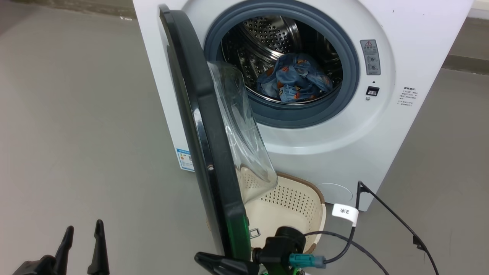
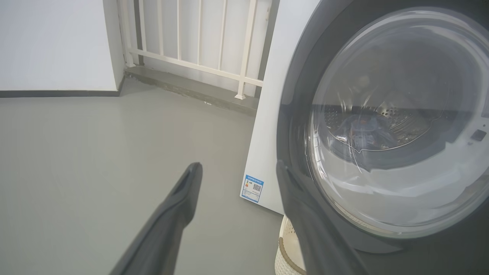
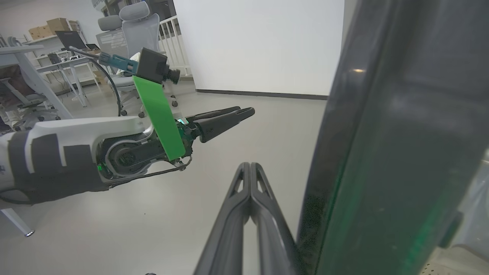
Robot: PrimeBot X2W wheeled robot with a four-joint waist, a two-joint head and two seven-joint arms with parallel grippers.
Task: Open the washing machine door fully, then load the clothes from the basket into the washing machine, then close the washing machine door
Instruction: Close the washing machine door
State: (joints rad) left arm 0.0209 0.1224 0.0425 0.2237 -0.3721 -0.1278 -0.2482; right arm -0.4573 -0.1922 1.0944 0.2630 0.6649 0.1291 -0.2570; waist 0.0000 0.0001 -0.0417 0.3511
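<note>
Lower left of the head view: your left gripper, fingers spread wide, holding nothing, over bare floor. Centre: the door stands part-open, edge-on to you, glass bowl facing the washer. Bottom centre: your right gripper, fingers pressed together, empty, just beside the door's lower rim; contact cannot be told. Right of the door: the basket sits on the floor at the washer's foot. Upper right: the clothes lie in the drum.

Head cam downward; 2 wrist cams close; shared door
</note>
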